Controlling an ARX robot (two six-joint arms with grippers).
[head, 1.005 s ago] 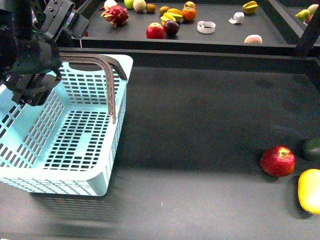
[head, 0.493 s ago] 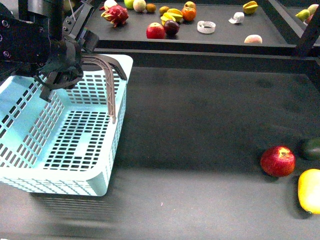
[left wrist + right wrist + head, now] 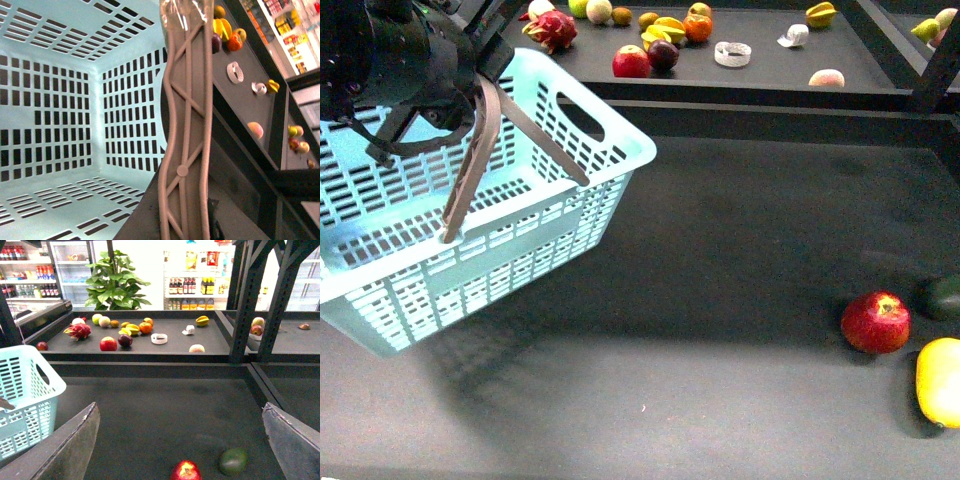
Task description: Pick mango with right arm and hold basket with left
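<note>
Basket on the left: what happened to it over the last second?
The left gripper swung from over the basket's left wall to the handle, took hold of it and hoisted the basket, which now hangs tilted. The mango, red apple and dark green fruit have not moved.

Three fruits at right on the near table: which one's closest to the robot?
The yellow mango, cut off by the front view's right edge. It lies nearest the robot; the red apple and the dark green fruit sit further back.
</note>
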